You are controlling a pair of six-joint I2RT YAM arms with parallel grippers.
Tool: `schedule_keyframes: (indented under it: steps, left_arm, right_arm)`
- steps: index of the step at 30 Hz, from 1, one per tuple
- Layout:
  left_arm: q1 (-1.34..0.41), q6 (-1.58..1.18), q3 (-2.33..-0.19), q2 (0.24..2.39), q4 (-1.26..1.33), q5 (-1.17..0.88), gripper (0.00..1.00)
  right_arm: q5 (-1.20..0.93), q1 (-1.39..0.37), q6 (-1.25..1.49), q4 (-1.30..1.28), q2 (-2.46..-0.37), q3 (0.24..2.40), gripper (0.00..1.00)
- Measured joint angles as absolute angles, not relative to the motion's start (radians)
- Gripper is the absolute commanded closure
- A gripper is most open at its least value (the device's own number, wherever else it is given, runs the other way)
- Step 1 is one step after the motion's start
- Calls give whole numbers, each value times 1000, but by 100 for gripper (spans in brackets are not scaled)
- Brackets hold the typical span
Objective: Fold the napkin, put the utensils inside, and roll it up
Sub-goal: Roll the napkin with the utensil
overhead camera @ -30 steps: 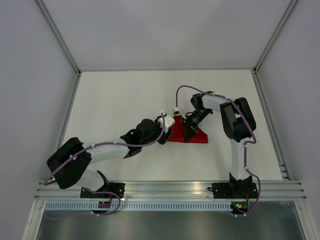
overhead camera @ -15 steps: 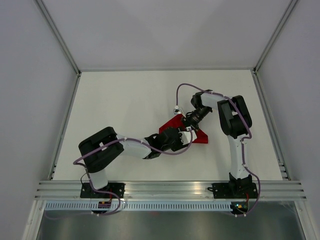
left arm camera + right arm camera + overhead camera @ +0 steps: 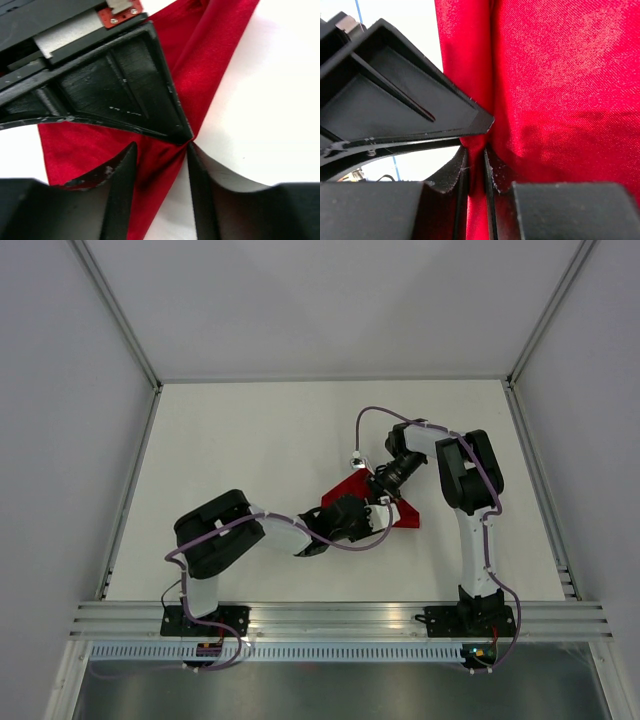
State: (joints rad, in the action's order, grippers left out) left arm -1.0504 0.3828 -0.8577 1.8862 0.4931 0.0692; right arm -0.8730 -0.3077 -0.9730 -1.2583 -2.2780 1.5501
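Right gripper [image 3: 474, 156] pinches napkin [image 3: 560, 100] fold; left gripper [image 3: 161, 152] narrowly apart, astride cloth, not clamped. Clamp left first, then draw crease taut toward near edge.

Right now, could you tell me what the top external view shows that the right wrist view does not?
Only the top external view shows the whole left arm and right arm, reaching in from opposite sides to the napkin, and the white table around it. Only the right wrist view shows the right arm's jaws shut on a raised fold of the cloth, with its weave visible. Both views show the red napkin and the two arms' jaws close together.
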Motion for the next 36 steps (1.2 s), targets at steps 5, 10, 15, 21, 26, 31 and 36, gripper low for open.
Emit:
schedule_keyframes:
  steps: [5, 10, 15, 21, 26, 31, 36]
  left_arm:
    - [-1037, 381, -873, 1898, 480, 8, 74]
    - [-987, 374, -905, 1901, 419, -121, 92]
    - [-924, 343, -940, 1914, 362, -281, 98]
    - [-871, 320, -995, 1946, 303, -423, 98]
    - [-841, 309, -1059, 1975, 223, -507, 98]
    - [-810, 274, -1116, 2005, 156, -585, 98]
    - [-803, 273, -1183, 2037, 98, -647, 98]
  right_arm:
    - [-859, -302, -973, -1272, -2280, 1553, 84]
    - [-855, -301, -972, -1276, -2280, 1556, 70]
    - [-860, -301, -954, -1299, -2267, 1555, 43]
    - [-841, -299, -909, -1261, -2210, 1529, 36]
    - [-786, -280, -862, -1155, -2143, 1511, 34]
    - [-752, -265, -788, -998, -2033, 1476, 34]
    - [-701, -232, -687, -816, -1929, 1365, 35]
